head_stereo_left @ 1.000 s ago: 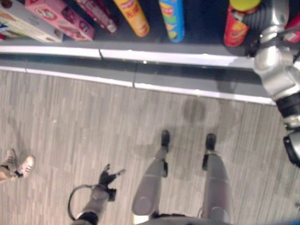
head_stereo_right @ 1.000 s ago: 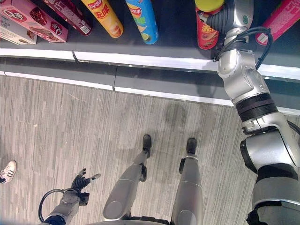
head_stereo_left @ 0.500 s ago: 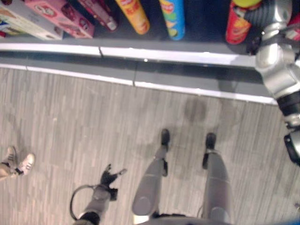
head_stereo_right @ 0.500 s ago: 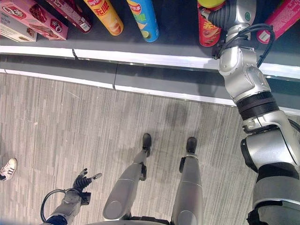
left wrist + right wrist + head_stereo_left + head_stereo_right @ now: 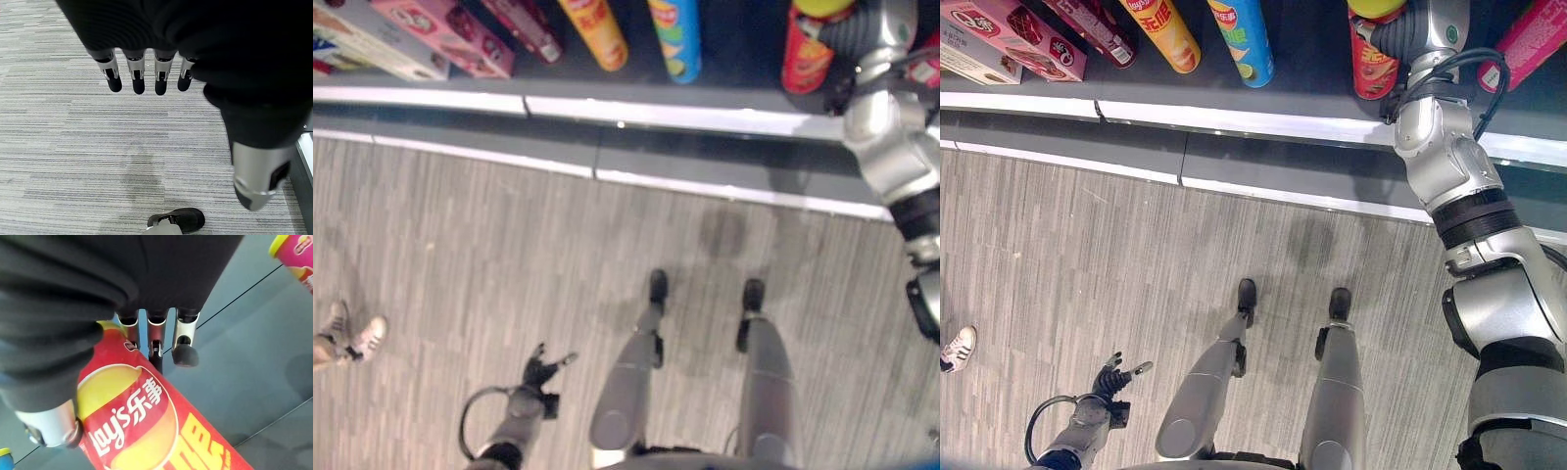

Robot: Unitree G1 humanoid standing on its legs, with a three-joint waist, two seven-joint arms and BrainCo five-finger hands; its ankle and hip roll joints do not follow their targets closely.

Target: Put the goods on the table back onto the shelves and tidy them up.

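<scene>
A red chips can [image 5: 1371, 64] with a yellow lid stands on the dark shelf [image 5: 1283, 125] at the upper right. My right hand [image 5: 1397, 39] reaches onto the shelf and sits against this can. In the right wrist view the red can [image 5: 146, 421] lies between the thumb and the fingers [image 5: 183, 338], which curl round its far side. My left hand [image 5: 1112, 376] hangs low at the lower left over the floor, with its fingers [image 5: 137, 73] straight and holding nothing.
Along the shelf lie a yellow can [image 5: 1165, 34], a blue can [image 5: 1244, 39], a dark red pack [image 5: 1097, 29], pink boxes [image 5: 1018, 44] and a pink can [image 5: 1528, 44]. A person's shoe [image 5: 955, 348] shows on the grey floor at the far left.
The camera has shifted slightly. My right hand stays at the red can and the left hand hangs in the same place.
</scene>
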